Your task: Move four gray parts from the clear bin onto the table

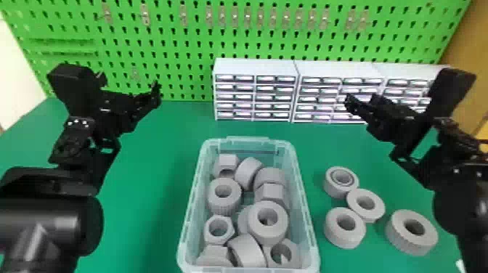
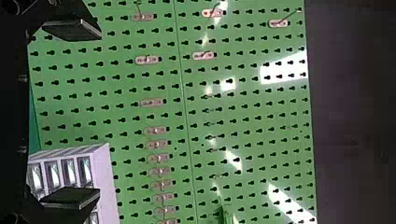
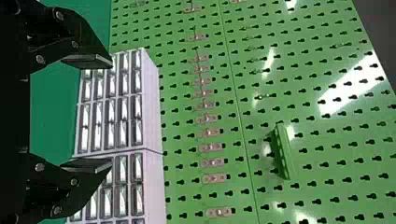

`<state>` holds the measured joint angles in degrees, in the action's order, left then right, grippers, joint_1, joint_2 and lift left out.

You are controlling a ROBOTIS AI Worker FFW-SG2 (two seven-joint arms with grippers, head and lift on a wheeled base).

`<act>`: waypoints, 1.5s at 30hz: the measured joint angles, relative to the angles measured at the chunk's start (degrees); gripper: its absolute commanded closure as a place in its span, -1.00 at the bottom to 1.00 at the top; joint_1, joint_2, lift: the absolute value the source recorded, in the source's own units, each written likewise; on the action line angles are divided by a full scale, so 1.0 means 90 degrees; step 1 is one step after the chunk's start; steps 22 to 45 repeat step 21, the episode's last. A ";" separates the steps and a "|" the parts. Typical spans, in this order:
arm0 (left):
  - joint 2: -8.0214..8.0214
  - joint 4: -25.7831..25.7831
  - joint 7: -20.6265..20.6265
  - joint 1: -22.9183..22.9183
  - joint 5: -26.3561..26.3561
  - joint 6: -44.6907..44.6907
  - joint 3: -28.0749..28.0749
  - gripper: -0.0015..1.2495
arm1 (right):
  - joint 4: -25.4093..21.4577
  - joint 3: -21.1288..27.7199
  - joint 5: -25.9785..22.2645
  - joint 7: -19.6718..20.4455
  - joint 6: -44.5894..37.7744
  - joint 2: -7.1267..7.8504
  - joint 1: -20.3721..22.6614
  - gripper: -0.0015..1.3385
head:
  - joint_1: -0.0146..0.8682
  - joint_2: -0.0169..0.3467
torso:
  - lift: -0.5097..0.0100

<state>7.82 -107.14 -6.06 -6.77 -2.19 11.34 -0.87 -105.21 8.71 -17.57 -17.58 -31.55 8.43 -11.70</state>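
In the head view my left gripper [image 1: 129, 85] hangs above the table at the left, away from the bin. My right gripper [image 1: 359, 100] is raised at the right, in front of the drawer cabinets. Both stand open with nothing between the fingers, as the left gripper [image 2: 72, 114] and the right gripper [image 3: 91, 114] show in their wrist views. The clear bin [image 1: 308, 214] holds several gray parts, including a ring [image 1: 268, 227] on top and a hex nut [image 1: 219, 237]. Right of it lie a bearing-like ring [image 1: 339, 188], two rings touching nearby and a wider ring [image 1: 406, 241].
White drawer cabinets [image 1: 256, 67] stand at the table's back edge, before a green pegboard [image 1: 174, 43] with hooks. The green table [image 1: 145, 218] extends on both sides of the bin. A yellowish panel [image 1: 468, 47] rises at the far right.
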 measured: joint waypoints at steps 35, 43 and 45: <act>0.0001 -0.0001 0.0000 -0.0014 -0.0033 0.0000 0.0050 -0.83 | 0.0000 -0.0036 0.0001 0.0000 0.0000 0.0020 -0.0016 -0.24 | 0.57 -0.72 | 0.77; 0.0001 -0.0001 0.0000 -0.0014 -0.0033 0.0000 0.0050 -0.83 | 0.0000 -0.0036 0.0001 0.0000 0.0000 0.0020 -0.0016 -0.24 | 0.57 -0.72 | 0.77; 0.0001 -0.0001 0.0000 -0.0014 -0.0033 0.0000 0.0050 -0.83 | 0.0000 -0.0036 0.0001 0.0000 0.0000 0.0020 -0.0016 -0.24 | 0.57 -0.72 | 0.77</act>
